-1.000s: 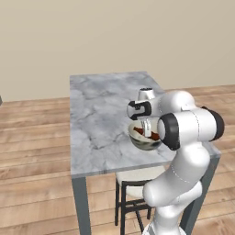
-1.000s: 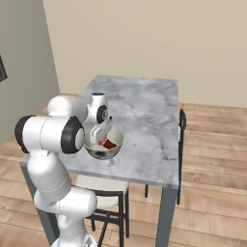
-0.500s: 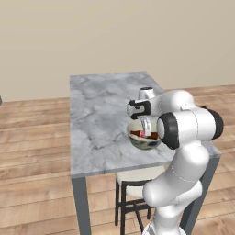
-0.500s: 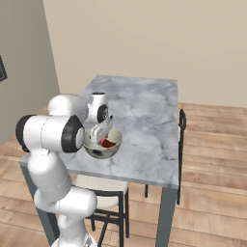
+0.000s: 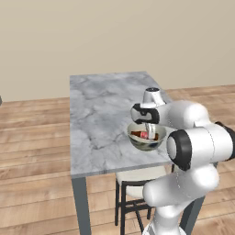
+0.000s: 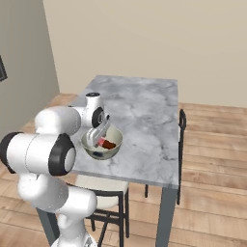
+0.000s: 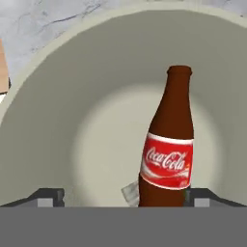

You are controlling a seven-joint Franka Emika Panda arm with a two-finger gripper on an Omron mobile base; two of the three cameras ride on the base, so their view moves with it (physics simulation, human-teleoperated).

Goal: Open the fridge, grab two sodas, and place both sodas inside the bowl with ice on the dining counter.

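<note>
Marble table (image 5: 98, 124) carries our bowl (image 5: 146, 137), end effector (image 5: 148, 130) reaching into it.
Nearest, our hand view shows the fingers (image 7: 48, 197) spread wide, gripping nothing, and a brown bottle (image 7: 169, 147) with a red label lying in the bowl; base views add the chair (image 6: 180, 144) beyond.

A brown glass bottle (image 7: 169, 144) with a red label lies inside the round pale cream bowl (image 7: 58, 120), between the two spread dark fingertips (image 7: 48, 197).
</note>
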